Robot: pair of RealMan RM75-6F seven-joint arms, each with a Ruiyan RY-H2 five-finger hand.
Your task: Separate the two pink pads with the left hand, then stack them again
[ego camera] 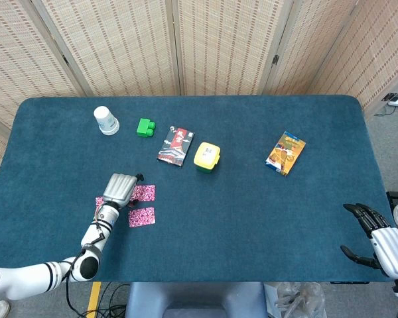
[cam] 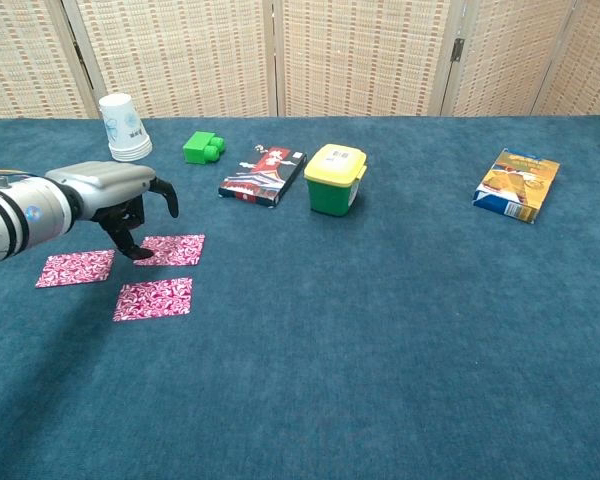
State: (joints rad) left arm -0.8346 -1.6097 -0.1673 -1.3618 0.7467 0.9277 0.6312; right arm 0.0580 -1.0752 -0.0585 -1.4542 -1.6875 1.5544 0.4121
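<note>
Three pink patterned pads lie flat and apart on the blue table. The far pad (cam: 170,249) (ego camera: 144,192) and the near pad (cam: 153,298) (ego camera: 141,216) show in both views. The left pad (cam: 75,268) is covered by my arm in the head view. My left hand (cam: 120,200) (ego camera: 121,188) hovers between the left and far pads with its fingers curved down and apart, holding nothing. One fingertip (cam: 140,254) is at the far pad's left edge; whether it touches I cannot tell. My right hand (ego camera: 378,235) hangs open off the table's front right corner.
Along the back stand a white paper cup (cam: 123,128), a green block (cam: 202,147), a flat card pack (cam: 263,175), a green tub with a yellow lid (cam: 335,180) and a snack packet (cam: 518,184). Bare blue cloth (cam: 380,340) fills the front and right.
</note>
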